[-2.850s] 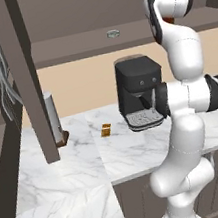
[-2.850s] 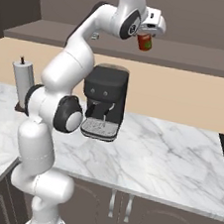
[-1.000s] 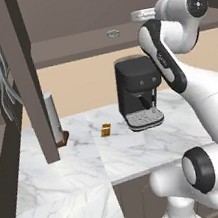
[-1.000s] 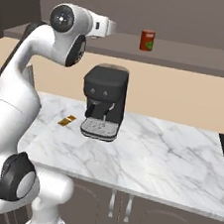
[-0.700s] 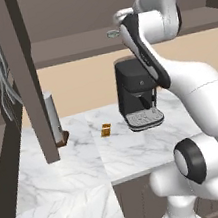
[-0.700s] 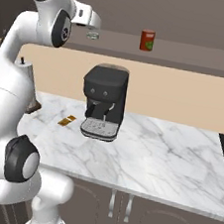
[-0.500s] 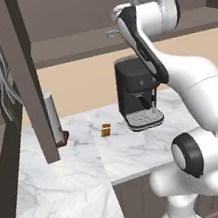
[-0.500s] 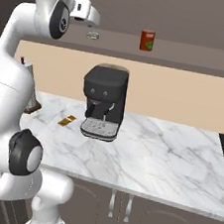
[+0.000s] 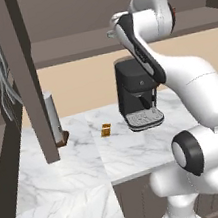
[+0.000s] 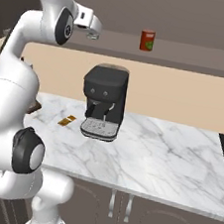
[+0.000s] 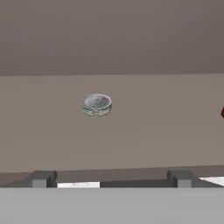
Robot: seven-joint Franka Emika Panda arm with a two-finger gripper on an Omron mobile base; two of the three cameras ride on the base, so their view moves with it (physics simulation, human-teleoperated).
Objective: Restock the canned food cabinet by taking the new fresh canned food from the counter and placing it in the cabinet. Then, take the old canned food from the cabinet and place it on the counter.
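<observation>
The red-orange can [image 10: 147,40] stands upright on the cabinet shelf [image 10: 191,58], free of the gripper; its edge shows as a red sliver [image 11: 222,113] at the right of the hand view. The flat silver tin [image 11: 96,105] lies on the same shelf board, straight ahead of my gripper [image 11: 110,179] and some way beyond the fingertips [image 11: 40,177]. The gripper [image 10: 93,33] hovers at the shelf's front edge, left of the can, open and holding nothing. In the left base view the hand [image 9: 113,29] sits at the shelf [image 9: 70,52], and the arm hides part of the tin.
A black coffee machine [image 10: 104,100] stands on the marble counter [image 10: 168,151] below the shelf, with a small brown packet [image 10: 67,120] to its left. The cabinet's thick upright panel [image 9: 25,70] reaches the counter, with a grey cylinder on a stand [image 9: 53,118] beside it.
The red can, held at the shelf 2.9 s ago, now stands there alone. The arm has swung left along the shelf to face the silver tin.
</observation>
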